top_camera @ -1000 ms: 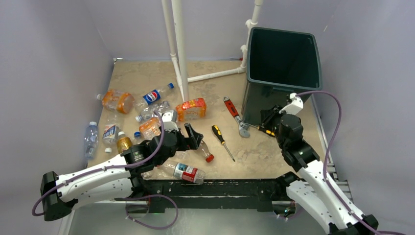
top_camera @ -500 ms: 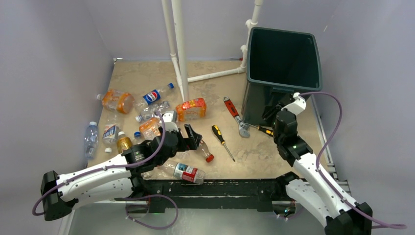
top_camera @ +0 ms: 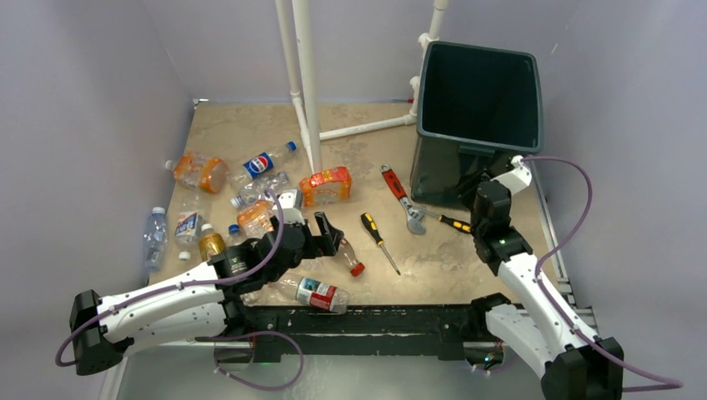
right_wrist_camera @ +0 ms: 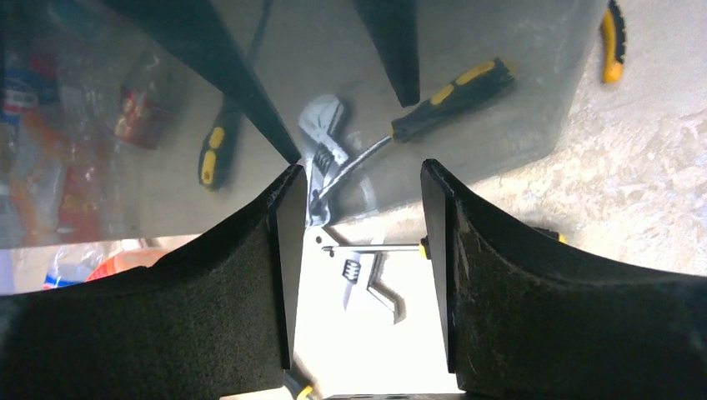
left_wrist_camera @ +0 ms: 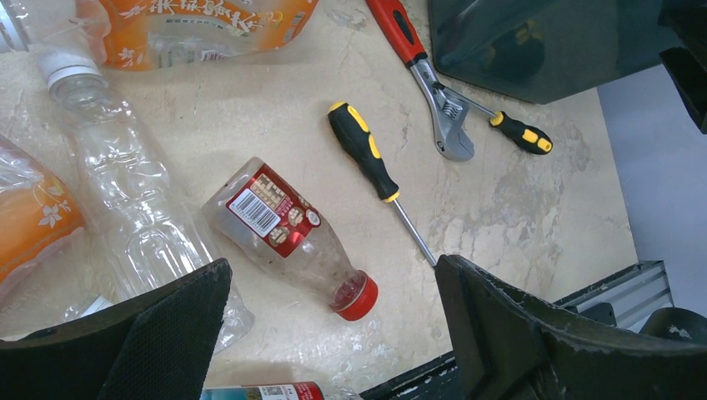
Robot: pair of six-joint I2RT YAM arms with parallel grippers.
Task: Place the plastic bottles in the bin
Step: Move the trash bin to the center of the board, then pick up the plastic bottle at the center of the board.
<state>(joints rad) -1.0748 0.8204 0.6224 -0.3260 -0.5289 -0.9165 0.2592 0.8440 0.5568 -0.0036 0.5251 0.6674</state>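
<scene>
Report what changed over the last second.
The right gripper opened by the bin's front, well above the small screwdriver, which still lies by the wrench. The bin seems to have shifted a little. The left gripper stayed open above the unmoved bottles.

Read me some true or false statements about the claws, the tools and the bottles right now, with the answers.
1. The left claw is open and empty. True.
2. The wrench has a blue handle. False: it is red.
3. A red-capped bottle lies on its side below the left claw. True.
4. The right claw holds something. False: its jaws stand apart with nothing between them.
5. Every bottle is in the bin. False: bottles lie on the table.
</scene>
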